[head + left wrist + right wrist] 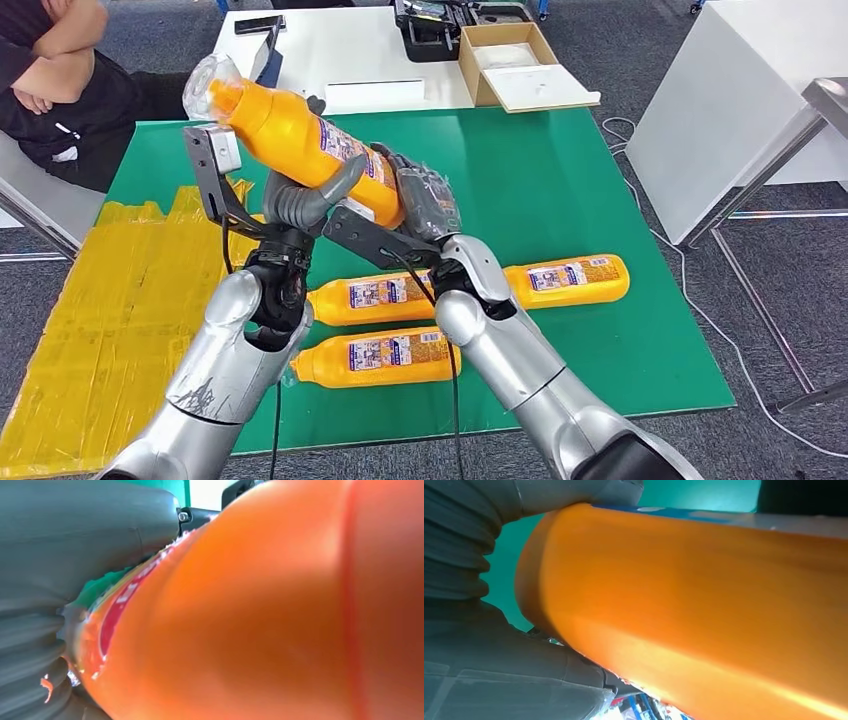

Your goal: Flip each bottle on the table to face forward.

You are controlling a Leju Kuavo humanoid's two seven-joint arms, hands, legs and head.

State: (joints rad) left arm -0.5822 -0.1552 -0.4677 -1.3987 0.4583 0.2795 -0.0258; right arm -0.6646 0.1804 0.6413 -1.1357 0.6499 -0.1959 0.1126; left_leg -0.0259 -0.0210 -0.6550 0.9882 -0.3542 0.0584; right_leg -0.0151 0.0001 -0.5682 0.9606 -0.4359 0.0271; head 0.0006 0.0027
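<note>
I hold an orange bottle (300, 140) up above the green mat (560, 170), tilted, its clear-capped end toward the far left. My left hand (310, 195) grips its middle from below, thumb across the label. My right hand (425, 200) holds its base end. Close up, the orange bottle (260, 610) lies against my left hand (55, 580), and its orange body (694, 600) lies in my right hand (484, 645). Three more orange bottles lie on their sides on the mat: one (375, 358) nearest me, one (370, 297) behind it, one (570, 279) to the right.
Crumpled yellow sheeting (90, 320) covers the mat's left side. A person in black (60, 80) sits at the far left. A white table (350, 50) behind holds an open cardboard box (515, 65) and a dark case (430, 30). A white cabinet (730, 110) stands right.
</note>
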